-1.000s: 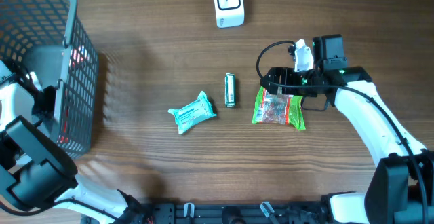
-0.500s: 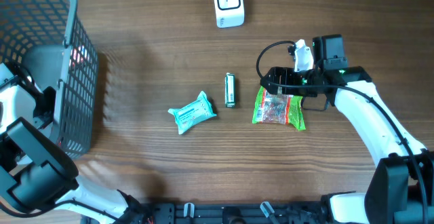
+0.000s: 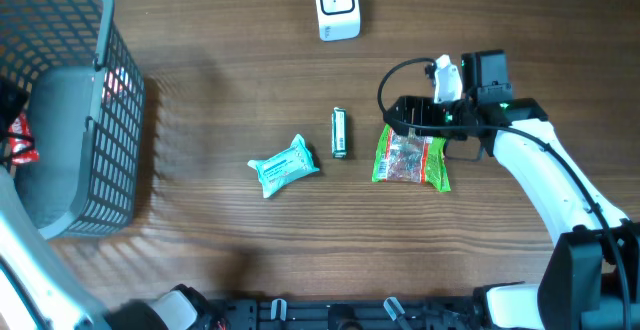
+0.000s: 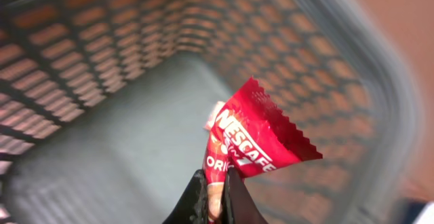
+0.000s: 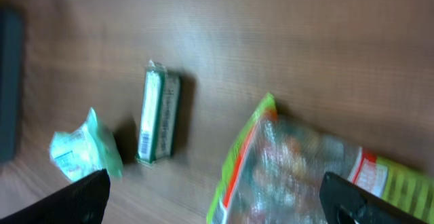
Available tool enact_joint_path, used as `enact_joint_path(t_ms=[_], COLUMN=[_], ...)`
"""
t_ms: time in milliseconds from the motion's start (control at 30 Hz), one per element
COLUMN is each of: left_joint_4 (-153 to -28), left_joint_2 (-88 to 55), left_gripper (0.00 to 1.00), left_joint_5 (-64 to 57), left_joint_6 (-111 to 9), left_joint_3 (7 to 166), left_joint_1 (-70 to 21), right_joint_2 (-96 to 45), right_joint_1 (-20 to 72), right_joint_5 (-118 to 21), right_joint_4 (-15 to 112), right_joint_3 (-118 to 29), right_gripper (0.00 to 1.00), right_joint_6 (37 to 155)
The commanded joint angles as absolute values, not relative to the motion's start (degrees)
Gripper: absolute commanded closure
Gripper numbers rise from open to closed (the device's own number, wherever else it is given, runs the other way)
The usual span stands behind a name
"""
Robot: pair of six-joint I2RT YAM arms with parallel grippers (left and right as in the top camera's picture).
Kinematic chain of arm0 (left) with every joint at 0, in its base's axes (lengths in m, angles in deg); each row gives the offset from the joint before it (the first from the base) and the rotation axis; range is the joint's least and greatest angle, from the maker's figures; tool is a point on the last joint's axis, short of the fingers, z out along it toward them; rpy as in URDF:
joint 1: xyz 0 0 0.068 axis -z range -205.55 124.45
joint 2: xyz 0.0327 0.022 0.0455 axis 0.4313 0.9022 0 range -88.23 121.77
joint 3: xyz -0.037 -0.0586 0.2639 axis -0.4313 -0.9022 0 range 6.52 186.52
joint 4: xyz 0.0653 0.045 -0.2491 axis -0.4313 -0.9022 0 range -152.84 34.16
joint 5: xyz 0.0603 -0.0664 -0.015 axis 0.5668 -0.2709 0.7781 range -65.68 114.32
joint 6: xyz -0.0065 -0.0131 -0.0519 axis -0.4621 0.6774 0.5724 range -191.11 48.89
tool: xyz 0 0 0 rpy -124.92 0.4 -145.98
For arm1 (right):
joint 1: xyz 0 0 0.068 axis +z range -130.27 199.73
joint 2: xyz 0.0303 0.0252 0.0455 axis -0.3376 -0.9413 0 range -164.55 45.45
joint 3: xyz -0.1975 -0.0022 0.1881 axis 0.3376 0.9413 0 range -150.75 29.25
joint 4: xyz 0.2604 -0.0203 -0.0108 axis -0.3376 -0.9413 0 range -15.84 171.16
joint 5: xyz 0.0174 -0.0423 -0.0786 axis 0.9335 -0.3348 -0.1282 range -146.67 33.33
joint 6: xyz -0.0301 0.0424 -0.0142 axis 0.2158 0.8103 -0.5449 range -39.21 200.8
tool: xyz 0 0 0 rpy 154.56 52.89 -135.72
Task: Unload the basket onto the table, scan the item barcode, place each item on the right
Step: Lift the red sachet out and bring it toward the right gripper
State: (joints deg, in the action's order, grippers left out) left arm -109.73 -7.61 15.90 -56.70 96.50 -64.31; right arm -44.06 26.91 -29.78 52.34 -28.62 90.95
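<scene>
My left gripper (image 4: 215, 198) is shut on the lower end of a red Nescafe sachet (image 4: 254, 136), held above the floor of the grey mesh basket (image 4: 102, 61). Seen from overhead, the sachet (image 3: 18, 138) shows at the far left edge, over the basket (image 3: 110, 30). The white scanner (image 3: 336, 5) stands at the back middle of the table. My right gripper (image 3: 397, 120) is open, hovering over the top edge of a green snack bag (image 3: 411, 160). In the right wrist view that bag (image 5: 291, 170) lies between the wide-spread fingers of the gripper (image 5: 217, 203).
A teal packet (image 3: 284, 165) and a small green pack (image 3: 339, 132) lie mid-table, left of the snack bag. The right wrist view shows the same green pack (image 5: 158, 119) and teal packet (image 5: 81, 149). The basket takes up the table's left side.
The left gripper has closed on the red sachet. The left arm has lifted up from over the basket's left part, and the sachet now shows there. The right arm has stayed still.
</scene>
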Motion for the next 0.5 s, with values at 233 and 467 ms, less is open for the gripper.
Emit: enact_joint_path(t_ms=[233,467], left_joint_4=[-121.9,-119.01], left_joint_2=[-13.12,-12.53], left_gripper=[0.96,0.96], left_joint_5=[-17.92,-14.49], left_joint_6=[-55.21,-52.13], left_joint_3=[96.54,96.54], left_joint_1=[-55.76,-38.15], right_joint_2=[-42.99,-38.62], right_joint_1=[26.84,31.17], right_joint_5=[-4.38,4.3], right_joint_4=[55.93,54.26], right_joint_3=[-29.32,-29.32], right_gripper=[0.0,0.15], right_joint_6=[95.52,96.74])
